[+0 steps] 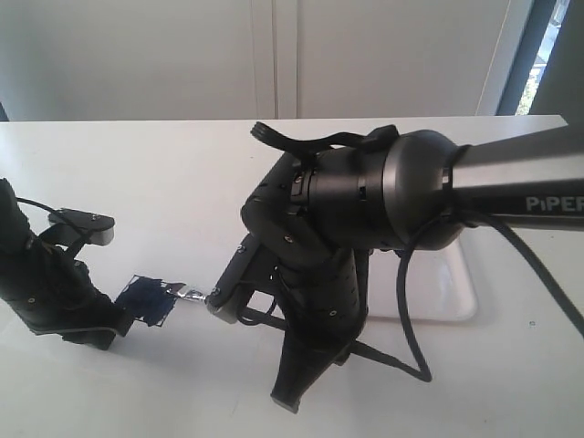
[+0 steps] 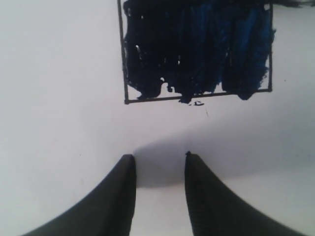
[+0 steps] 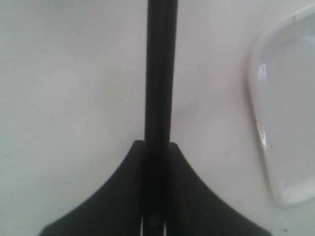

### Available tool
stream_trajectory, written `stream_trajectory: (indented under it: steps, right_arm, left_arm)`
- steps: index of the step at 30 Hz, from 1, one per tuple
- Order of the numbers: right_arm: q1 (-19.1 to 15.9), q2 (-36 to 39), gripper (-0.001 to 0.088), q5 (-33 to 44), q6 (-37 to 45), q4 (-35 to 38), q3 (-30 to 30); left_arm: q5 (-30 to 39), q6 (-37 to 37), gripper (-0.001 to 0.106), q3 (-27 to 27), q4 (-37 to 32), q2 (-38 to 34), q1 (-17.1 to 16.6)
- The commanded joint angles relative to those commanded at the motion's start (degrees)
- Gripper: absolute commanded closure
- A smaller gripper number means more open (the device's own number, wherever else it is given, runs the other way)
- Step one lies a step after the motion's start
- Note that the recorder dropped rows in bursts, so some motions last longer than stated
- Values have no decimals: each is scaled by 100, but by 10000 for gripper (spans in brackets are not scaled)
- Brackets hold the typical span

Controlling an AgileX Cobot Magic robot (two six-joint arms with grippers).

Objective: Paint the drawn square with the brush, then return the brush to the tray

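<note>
Your right tool (image 3: 157,147) is clenching the brush (image 3: 158,73) by its handle; your left tool (image 2: 160,158) is hanging released and empty near the drawn square (image 2: 197,49).

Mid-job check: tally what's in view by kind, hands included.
Drawn square: 1
Brush: 1
Tray: 1
Hands: 2 (left hand, right hand)
Total: 5

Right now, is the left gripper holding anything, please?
No, the left gripper stands open and empty near the square.
</note>
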State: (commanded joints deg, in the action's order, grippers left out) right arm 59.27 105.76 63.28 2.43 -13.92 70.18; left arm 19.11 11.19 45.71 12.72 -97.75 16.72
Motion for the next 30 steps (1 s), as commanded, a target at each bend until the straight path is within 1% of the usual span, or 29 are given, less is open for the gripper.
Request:
stream_trajectory:
  steps: [3,11,15,21,24,27,30]
  right_arm:
    - [0,-40,868,31,15,11,0]
    - [0,-599,868,-541,15,70,0]
    - [0,-800,868,-562,-8,70,0]
    - [0,-853,868,-362,-8,94,-11]
    - [0,-843,868,-364,-8,172,-36]
    - [0,-843,868,-417,44,262,-36]
    - [0,-843,868,-427,109,391,-36]
  left_arm:
    - [-11,-10,656,0,0,0,0]
    - [-57,-25,656,0,0,0,0]
    - [-84,-25,656,0,0,0,0]
    - [-119,-48,656,0,0,11,0]
    - [-110,-100,656,52,0,161,0]
    - [29,-113,656,210,-15,477,0]
    - [209,-138,656,404,-100,856,-95]
